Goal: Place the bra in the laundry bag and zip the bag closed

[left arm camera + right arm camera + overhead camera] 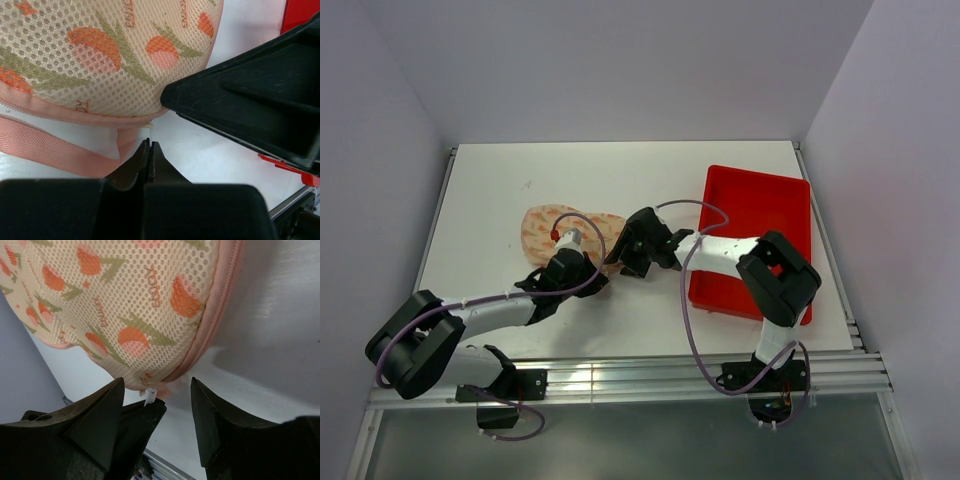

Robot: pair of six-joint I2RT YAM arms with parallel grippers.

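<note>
The white table (620, 170) carries the red tray (760, 200) on its right side, and the laundry bag (538, 228) lies flat near the middle, well apart from the tray. From overhead I see both arms reaching in to the bag's near right end, where they meet.

The right gripper (157, 390) has its jaws spread apart and nothing between them. The bag's rounded end (115, 305) sits just ahead of the gap. In the left wrist view one of its fingers (240, 105) comes up against the bag's mesh side (100, 55).

The left gripper (150, 145) is closed, its jaws pressed together, just below the pink zipper edge (75, 116) and beside the pink loop (45, 150). A small white tab (149, 126) pokes out of the seam right at its fingertips. I cannot tell whether it is pinched.
</note>
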